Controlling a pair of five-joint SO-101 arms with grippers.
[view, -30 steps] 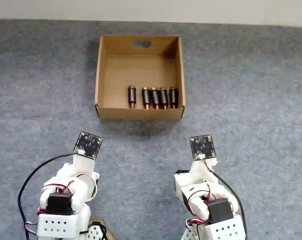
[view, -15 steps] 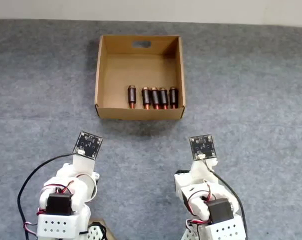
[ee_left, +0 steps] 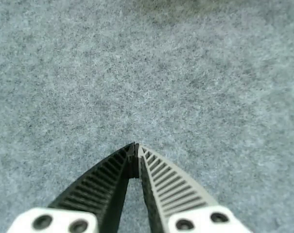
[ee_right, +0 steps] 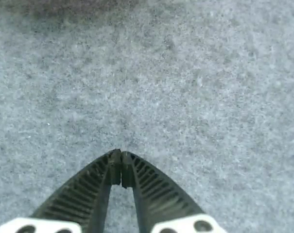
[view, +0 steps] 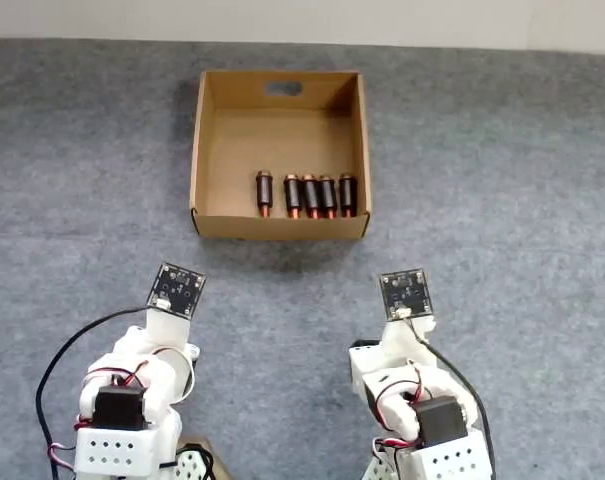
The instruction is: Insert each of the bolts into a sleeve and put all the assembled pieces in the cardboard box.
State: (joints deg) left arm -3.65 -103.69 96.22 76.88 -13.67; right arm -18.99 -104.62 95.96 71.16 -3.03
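The cardboard box (view: 212,130) stands at the far middle of the grey carpet. Along its near wall lie several assembled pieces (view: 307,194), dark sleeves with copper bolt ends pointing toward the arms. Both arms are folded back at the near edge, well short of the box. My left gripper (ee_left: 135,148) is shut with nothing in it, tips over bare carpet. My right gripper (ee_right: 120,156) is also shut and empty above the carpet. In the high view the left arm (view: 132,385) sits at the lower left and the right arm (view: 412,385) at the lower right.
Grey carpet (view: 502,180) covers the whole table, with open room on both sides of the box and between the box and the arms. A black cable (view: 57,365) loops beside the left arm's base.
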